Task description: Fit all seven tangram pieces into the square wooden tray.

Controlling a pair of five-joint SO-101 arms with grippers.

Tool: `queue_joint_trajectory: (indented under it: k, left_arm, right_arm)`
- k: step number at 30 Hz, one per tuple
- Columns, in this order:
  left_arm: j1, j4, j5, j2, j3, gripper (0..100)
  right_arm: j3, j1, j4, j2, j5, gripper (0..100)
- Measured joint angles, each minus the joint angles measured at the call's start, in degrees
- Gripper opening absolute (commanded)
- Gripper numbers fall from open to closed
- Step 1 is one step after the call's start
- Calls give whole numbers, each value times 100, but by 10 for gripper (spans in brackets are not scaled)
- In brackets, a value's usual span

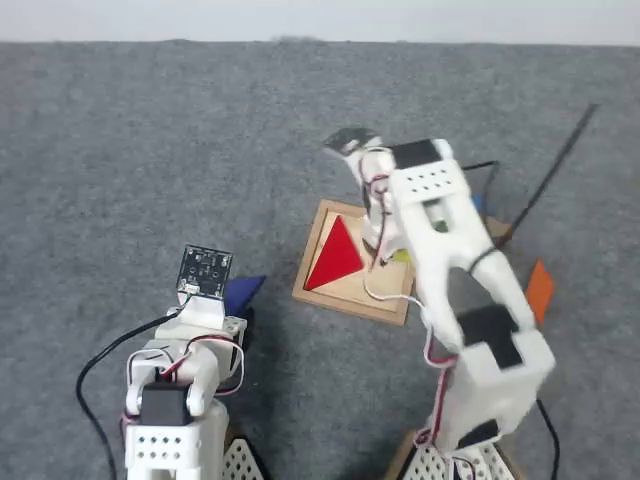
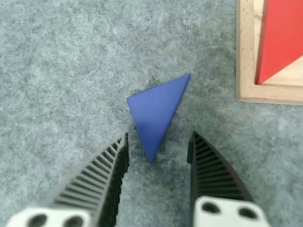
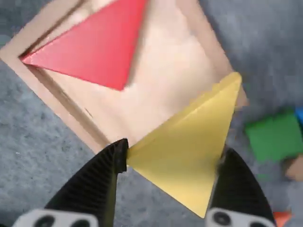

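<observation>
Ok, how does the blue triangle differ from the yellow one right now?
The blue triangle lies flat on the carpet beside the tray; the yellow triangle is held above the tray's edge. Blue sits loose inside the open left end effector; yellow is clamped in the right end effector. Neither is seated in the tray yet.

pale wood tray (image 2: 245, 47), matt blue triangle (image 2: 156, 111), fuzzy grey cloth (image 1: 150, 150)
</observation>
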Motion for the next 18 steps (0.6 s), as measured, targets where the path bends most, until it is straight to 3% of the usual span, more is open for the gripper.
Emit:
queue_joint_trajectory:
  k: [9,18]
  left_arm:
    - [0,0,0,0,0,200]
    - [0,0,0,0,0,200]
  right_arm:
    - [-1081,-193,-18,1363,703,184]
    - [-1389,-185,-26,1767,1547,187]
